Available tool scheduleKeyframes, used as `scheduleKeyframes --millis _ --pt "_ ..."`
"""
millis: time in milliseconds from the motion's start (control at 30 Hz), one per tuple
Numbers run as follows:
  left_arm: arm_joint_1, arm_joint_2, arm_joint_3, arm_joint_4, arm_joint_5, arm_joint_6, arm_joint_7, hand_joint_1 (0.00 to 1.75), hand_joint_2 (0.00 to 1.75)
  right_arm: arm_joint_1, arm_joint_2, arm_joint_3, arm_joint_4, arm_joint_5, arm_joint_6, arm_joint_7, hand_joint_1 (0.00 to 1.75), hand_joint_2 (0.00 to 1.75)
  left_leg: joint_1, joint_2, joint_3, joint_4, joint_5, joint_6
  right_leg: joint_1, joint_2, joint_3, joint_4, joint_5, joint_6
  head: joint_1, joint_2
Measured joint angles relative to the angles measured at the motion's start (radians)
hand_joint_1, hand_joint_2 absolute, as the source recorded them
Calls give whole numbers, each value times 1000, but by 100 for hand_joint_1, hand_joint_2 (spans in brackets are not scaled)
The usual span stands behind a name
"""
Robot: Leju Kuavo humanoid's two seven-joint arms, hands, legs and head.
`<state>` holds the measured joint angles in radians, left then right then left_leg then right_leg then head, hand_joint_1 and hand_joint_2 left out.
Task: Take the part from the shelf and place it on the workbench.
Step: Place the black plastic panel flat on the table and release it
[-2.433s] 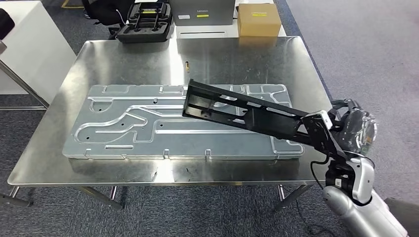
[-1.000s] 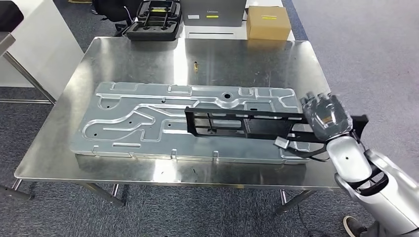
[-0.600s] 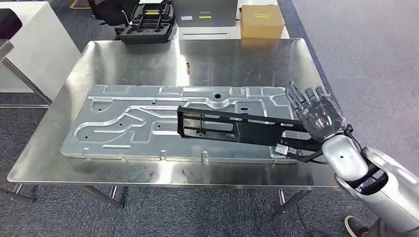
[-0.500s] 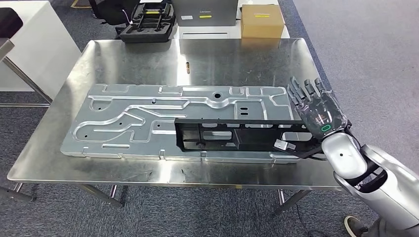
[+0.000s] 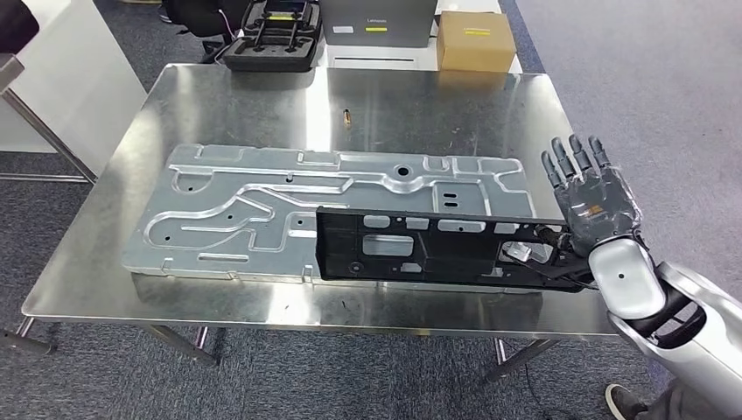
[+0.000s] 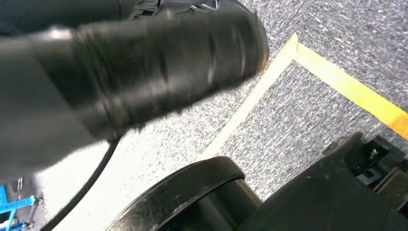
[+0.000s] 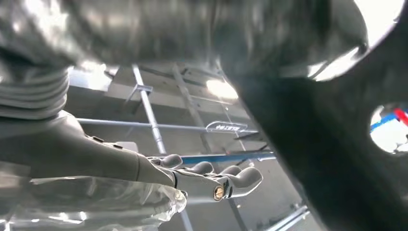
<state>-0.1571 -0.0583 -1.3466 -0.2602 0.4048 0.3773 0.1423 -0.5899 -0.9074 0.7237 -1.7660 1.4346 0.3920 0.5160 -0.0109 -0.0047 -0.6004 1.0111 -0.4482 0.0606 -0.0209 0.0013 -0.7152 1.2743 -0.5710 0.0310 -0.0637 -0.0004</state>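
The long black frame part (image 5: pixel 420 247) is tilted up over the near edge of the big silver stamped plate (image 5: pixel 245 201) on the steel workbench (image 5: pixel 262 96). Its right end sticks out past the plate, close under my right wrist. My right hand (image 5: pixel 591 197) is raised above that end with its fingers stretched out and apart, its thumb still holding up the part. In the right wrist view the straight fingers (image 7: pixel 211 180) point toward the dark part (image 7: pixel 337 144) beside them.
A small brass piece (image 5: pixel 346 115) lies on the bench beyond the plate. Behind the bench stand a black moulded case (image 5: pixel 271 39), a grey box (image 5: pixel 376 17) and a cardboard box (image 5: pixel 475 39). A white cabinet (image 5: pixel 70 79) stands at the left.
The part was tilted up in my right hand; it has come down to the plate's near edge but is still tilted. The hand has not let go yet but has spread its fingers.
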Motion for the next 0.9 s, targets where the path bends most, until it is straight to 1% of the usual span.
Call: scheduleKeyframes --millis 33,67,100,133,167,200,233,267,333,367,400,467,500,533,567,600,633,667,700,733,767,833,867,900 --pt "1 0 0 0 1 0 0 0 0 4 -2 0 1 -1 2 2 0 0 0 0 0 1 -1 0 -1 0 -11 19 4 2 0 0" --pt "2 0 0 0 2 0 0 0 0 7 -4 0 1 -3 7 4 0 0 0 0 0 4 -3 0 -2 0 -6 3 25 3 0 0" --pt "2 0 0 0 3 0 -1 0 0 8 -6 -1 1 -9 14 9 0 0 1 0 0 8 -6 -1 -4 -1 18 -48 57 5 0 0" --pt "2 0 0 0 5 0 -2 0 0 9 -9 -2 1 -22 29 23 0 0 1 0 0 13 -9 -4 -6 -2 48 -110 84 5 0 0" --pt "2 0 0 0 7 1 -4 0 0 13 -12 -7 1 -44 49 45 0 0 0 -1 -2 21 -14 -8 -5 -2 76 -166 103 4 1 0" --pt "2 1 0 0 9 1 -6 0 0 22 -16 -18 0 -74 71 74 0 0 -2 -2 -4 26 -17 -12 -3 -3 95 -203 112 1 0 0" --pt "2 1 0 0 12 1 -8 0 0 37 -20 -34 -1 -108 94 106 0 0 -3 -3 -6 29 -19 -16 -1 -3 103 -218 110 -2 0 0" --pt "3 1 0 0 15 0 -9 0 0 57 -25 -57 -2 -141 110 134 0 0 -4 -4 -7 30 -19 -20 1 -2 105 -221 111 -7 0 0" --pt "6 2 0 0 22 -1 -9 0 0 106 -35 -117 -3 -187 113 171 0 0 -3 -4 -10 36 -25 -28 -2 -3 106 -224 114 -17 0 0" --pt "7 2 0 0 24 -1 -9 0 0 133 -38 -151 -4 -198 99 179 0 0 -2 -4 -17 54 -38 -34 -3 -3 107 -226 115 -23 -1 0" --pt "8 3 0 1 25 -2 -10 0 0 163 -40 -189 -6 -200 81 182 0 0 1 -3 -33 91 -62 -40 -4 -4 109 -228 116 -27 -2 0" --pt "8 3 0 1 27 -5 -11 0 0 233 -38 -276 -15 -195 69 184 0 0 6 -1 -85 205 -119 -50 -3 -7 110 -229 116 -33 -3 0" --pt "9 3 0 1 27 -8 -11 0 0 268 -32 -323 -20 -193 80 184 0 0 9 -1 -111 258 -137 -52 -2 -9 110 -229 115 -34 -3 0" --pt "11 3 0 1 27 -12 -11 0 0 300 -21 -373 -24 -197 96 184 0 0 10 -1 -124 284 -139 -53 -1 -10 111 -229 115 -35 -3 0" --pt "12 3 0 1 26 -15 -11 0 0 328 -5 -427 -29 -206 108 185 0 0 11 -1 -121 275 -123 -53 -1 -10 111 -229 115 -35 -3 0" --pt "14 3 0 1 25 -17 -11 0 0 353 13 -484 -34 -222 106 185 0 0 11 -1 -100 232 -94 -50 -1 -9 111 -229 115 -35 -3 0" --pt "14 4 0 1 25 -17 -12 0 0 373 30 -541 -41 -245 90 185 0 0 11 -2 -69 168 -61 -46 -1 -8 112 -229 115 -34 -3 0" --pt "13 4 0 1 25 -16 -12 0 0 388 47 -597 -48 -276 54 185 0 0 9 -2 -37 106 -40 -42 -1 -8 112 -228 114 -33 -3 0" --pt "12 5 0 1 26 -14 -12 0 0 397 62 -647 -55 -314 0 185 0 0 7 -3 -15 60 -27 -38 0 -7 111 -228 115 -29 -3 0" --pt "12 5 0 1 27 -12 -12 0 0 404 78 -691 -62 -361 -73 185 0 0 4 -3 -3 35 -23 -35 0 -7 111 -229 116 -24 -3 0" --pt "12 6 0 1 28 -11 -11 0 0 409 94 -730 -70 -410 -153 185 0 0 1 -3 0 27 -25 -32 0 -6 110 -231 117 -18 -2 0" --pt "13 6 0 1 31 -10 -11 0 0 421 119 -791 -87 -500 -316 182 0 0 1 -2 3 16 -17 -22 -3 -5 111 -233 118 -6 -2 0" --pt "13 6 0 1 31 -9 -12 0 0 428 127 -812 -96 -540 -405 176 0 0 2 -2 6 8 -11 -15 -5 -5 107 -224 109 -2 -1 0" --pt "13 6 0 1 31 -9 -13 0 0 432 133 -829 -107 -581 -503 167 0 0 3 -1 9 -1 -6 -8 -6 -4 95 -195 88 1 0 0"
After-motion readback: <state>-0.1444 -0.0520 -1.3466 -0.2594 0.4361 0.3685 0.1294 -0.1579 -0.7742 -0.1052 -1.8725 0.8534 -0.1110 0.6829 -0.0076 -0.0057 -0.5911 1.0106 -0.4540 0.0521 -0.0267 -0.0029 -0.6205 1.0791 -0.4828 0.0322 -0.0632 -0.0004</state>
